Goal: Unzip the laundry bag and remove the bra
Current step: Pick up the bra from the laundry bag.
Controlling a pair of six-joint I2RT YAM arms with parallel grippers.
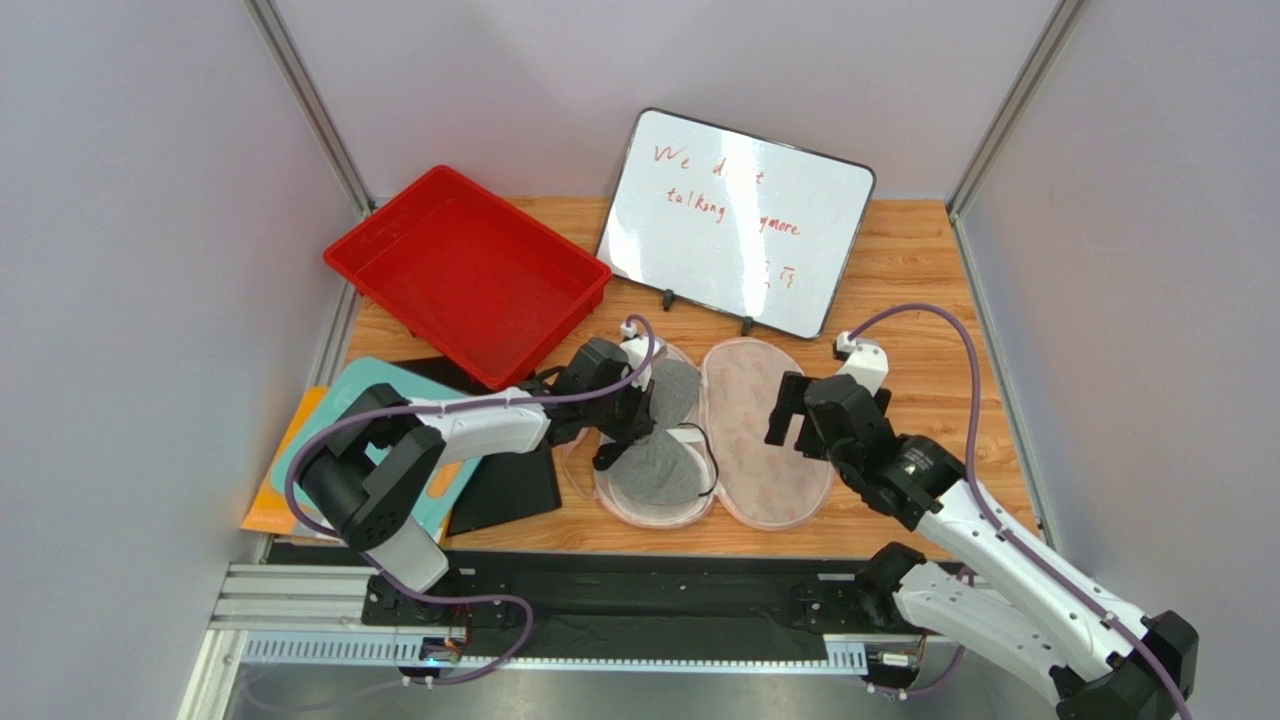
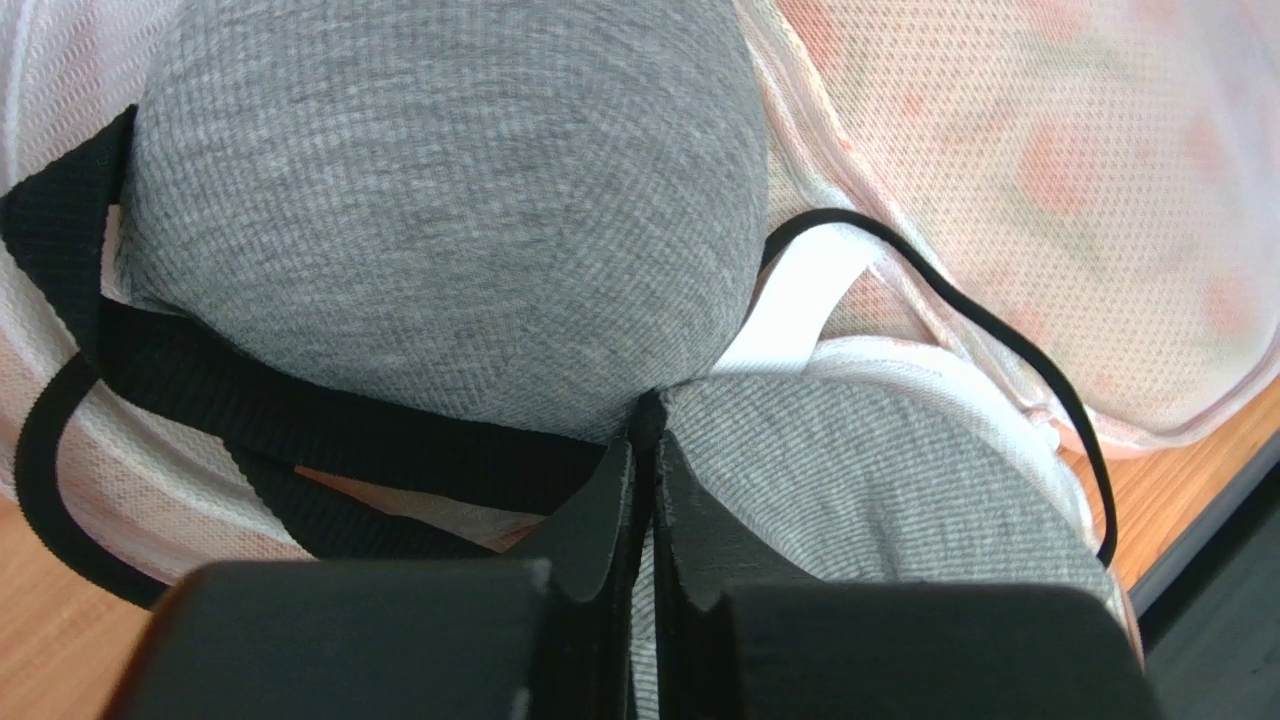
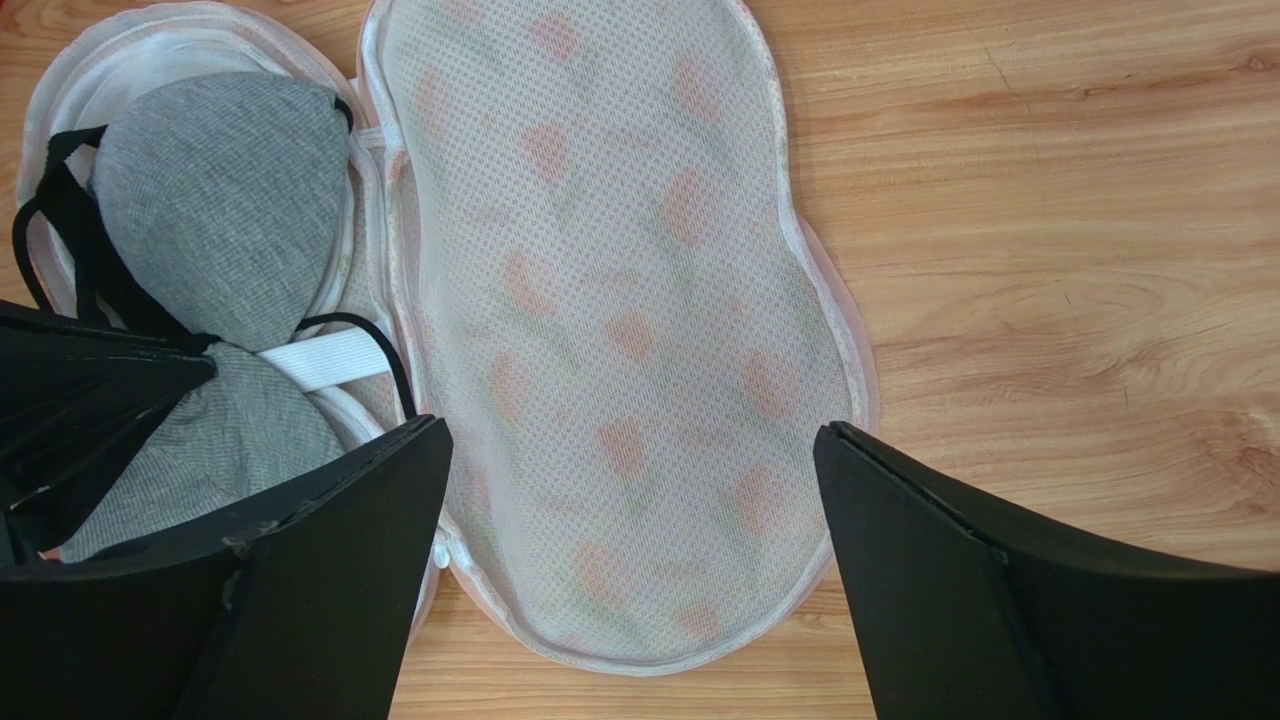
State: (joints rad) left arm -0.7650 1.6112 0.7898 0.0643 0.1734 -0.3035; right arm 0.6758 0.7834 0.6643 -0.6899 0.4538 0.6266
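Mesh, cream with pink print, the oval laundry bag (image 3: 631, 225) lies opened flat, its left half cupping the grey ribbed bra (image 3: 226, 195). The left gripper (image 2: 649, 450) pinches the bra's centre; the right gripper (image 3: 631, 432) gapes over the bag's other half.

— What sort of place is it?
— A robotics lab cell. Plain grey panels (image 1: 135, 225) set in metal posts (image 1: 311, 105) enclose a wooden table (image 1: 917, 300).
— What else shows it?
— The left arm (image 1: 466, 432) and right arm (image 1: 992, 540) are bolted to a black rail (image 1: 661, 600), and a handwritten whiteboard (image 1: 736, 218) stands beside a red tray (image 1: 466, 278).
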